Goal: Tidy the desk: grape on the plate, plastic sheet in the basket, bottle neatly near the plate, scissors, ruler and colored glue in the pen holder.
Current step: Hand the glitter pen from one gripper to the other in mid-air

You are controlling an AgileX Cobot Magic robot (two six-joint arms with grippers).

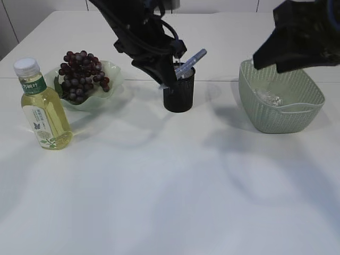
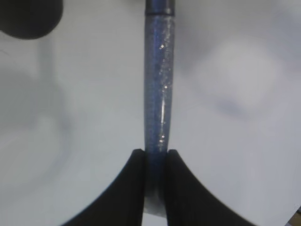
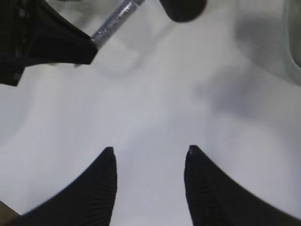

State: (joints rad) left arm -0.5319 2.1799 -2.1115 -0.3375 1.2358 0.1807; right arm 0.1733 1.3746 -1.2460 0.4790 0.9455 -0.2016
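Observation:
My left gripper [image 1: 171, 71] is shut on a blue glitter glue tube [image 2: 159, 94] and holds it tilted just above the black mesh pen holder [image 1: 178, 96]; the tube also shows in the exterior view [image 1: 190, 62] and the right wrist view [image 3: 113, 20]. The grapes [image 1: 81, 76] lie on the pale green plate [image 1: 114, 71]. The bottle [image 1: 44, 107] of yellow drink stands in front of the plate. The clear plastic sheet [image 1: 270, 97] lies in the green basket [image 1: 281, 118]. My right gripper [image 3: 149, 153] is open and empty, raised above the basket. Scissors and ruler cannot be made out.
The white table [image 1: 170, 191] stretches wide in front of all objects. The basket stands at the right, the plate and bottle at the left, the pen holder [image 3: 182, 10] in the middle back.

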